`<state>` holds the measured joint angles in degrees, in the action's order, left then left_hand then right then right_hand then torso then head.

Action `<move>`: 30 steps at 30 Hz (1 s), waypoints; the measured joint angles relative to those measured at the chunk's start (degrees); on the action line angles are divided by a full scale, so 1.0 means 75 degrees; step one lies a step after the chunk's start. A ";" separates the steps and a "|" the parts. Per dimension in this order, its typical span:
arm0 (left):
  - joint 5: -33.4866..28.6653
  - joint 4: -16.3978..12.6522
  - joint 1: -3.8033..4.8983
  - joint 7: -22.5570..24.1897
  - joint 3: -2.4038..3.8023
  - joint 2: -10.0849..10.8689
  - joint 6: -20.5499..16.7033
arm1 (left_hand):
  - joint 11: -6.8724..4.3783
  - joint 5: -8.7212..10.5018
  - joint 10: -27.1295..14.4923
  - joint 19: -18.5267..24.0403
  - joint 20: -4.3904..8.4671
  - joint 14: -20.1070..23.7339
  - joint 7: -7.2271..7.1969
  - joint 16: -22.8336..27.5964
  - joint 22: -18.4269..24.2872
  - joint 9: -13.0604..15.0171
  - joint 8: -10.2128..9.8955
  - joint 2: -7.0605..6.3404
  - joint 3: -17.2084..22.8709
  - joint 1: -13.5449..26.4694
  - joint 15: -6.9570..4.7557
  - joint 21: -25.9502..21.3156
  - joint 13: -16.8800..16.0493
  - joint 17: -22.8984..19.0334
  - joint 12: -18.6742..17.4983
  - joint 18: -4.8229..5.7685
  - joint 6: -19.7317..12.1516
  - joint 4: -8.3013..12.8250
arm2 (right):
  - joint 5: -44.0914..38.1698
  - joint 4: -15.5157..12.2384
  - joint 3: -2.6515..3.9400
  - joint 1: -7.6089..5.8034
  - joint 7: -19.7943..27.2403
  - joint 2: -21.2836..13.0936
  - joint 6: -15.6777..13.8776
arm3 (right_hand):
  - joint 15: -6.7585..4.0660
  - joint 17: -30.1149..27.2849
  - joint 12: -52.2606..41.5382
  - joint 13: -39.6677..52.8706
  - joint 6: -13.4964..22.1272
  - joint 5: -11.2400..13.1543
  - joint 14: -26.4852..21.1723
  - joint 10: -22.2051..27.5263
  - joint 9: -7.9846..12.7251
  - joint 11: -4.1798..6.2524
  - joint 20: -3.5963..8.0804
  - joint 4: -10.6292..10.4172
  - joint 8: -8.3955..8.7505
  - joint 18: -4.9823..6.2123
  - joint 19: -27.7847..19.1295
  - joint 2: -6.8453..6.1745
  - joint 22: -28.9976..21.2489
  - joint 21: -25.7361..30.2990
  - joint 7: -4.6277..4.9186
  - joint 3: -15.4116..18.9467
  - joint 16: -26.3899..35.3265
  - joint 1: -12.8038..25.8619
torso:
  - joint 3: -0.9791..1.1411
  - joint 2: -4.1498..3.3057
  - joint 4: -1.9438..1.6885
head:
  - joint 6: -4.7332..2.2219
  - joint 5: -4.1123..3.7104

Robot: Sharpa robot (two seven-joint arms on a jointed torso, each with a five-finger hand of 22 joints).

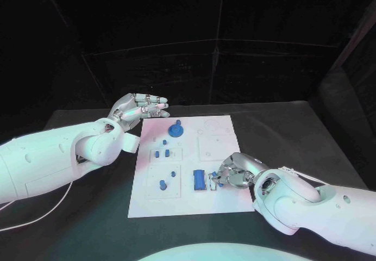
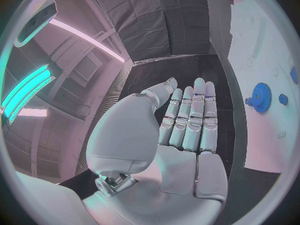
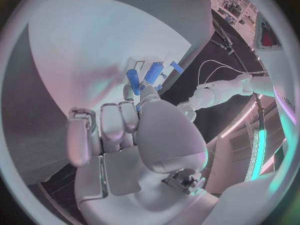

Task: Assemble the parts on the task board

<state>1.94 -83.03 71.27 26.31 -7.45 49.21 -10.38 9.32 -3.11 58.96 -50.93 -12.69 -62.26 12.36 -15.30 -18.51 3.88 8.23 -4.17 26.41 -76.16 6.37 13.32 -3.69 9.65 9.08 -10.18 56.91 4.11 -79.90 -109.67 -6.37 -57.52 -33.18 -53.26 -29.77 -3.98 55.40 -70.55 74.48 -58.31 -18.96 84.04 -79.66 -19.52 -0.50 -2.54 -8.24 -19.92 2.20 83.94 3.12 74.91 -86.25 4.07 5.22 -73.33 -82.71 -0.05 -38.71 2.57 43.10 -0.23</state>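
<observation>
The left hand [image 1: 141, 107] was released, fingers straight, just off the task board [image 1: 223, 201] near the blue gear [image 1: 177, 130]. The right hand [image 1: 232, 171] pinched a blue part [image 1: 214, 180] beside the blue block [image 1: 200, 180] on the board.

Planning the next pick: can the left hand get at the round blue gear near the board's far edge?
Probably yes: the left hand hovers open beside the white task board, with nothing between it and the round blue gear.
</observation>
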 measured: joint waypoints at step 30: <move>-0.0003 0.0008 0.0002 -0.0093 0.0000 -0.0031 0.0018 | 0.0000 0.0000 0.0000 0.0000 0.0000 0.0000 0.0028 0.0065 0.0034 0.0000 0.0000 -0.0027 0.0022 0.0027 0.0000 0.0000 -0.0001 -0.0013 0.0000 0.0000 -0.0028 -0.0022 | -0.0082 0.0329 0.0031 -0.0034 -0.0382 0.0386 0.0443 | -0.0061 0.0043 -0.0005 0.0049 -0.0239 0.0262 0.0003 -0.0056 -0.0078 0.0003 0.0056 -0.0261 -0.0066 0.0000 0.0001 -0.0042 0.0000 -0.0046 -0.0095 -0.0071 -0.0028 0.0325 | 0.0002 0.0006 -0.0001 | 0.0051 -0.0007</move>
<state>1.91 -82.97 71.29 25.61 -7.45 48.98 -10.25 9.32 -3.10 58.96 -50.92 -12.69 -62.26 12.57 -14.81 -18.25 3.88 8.23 -4.38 26.57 -75.96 6.36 13.32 -3.70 9.55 9.08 -10.19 56.70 3.94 -80.52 -107.20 -6.14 -57.77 -36.05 -50.36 -26.45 -4.44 55.72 -70.59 74.85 -60.10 -17.00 84.06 -80.08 -20.11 -0.48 -2.11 -10.19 -20.42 2.20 83.95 2.80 74.91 -86.59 3.36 4.69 -73.55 -80.27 -0.04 -38.67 2.55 43.48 -0.28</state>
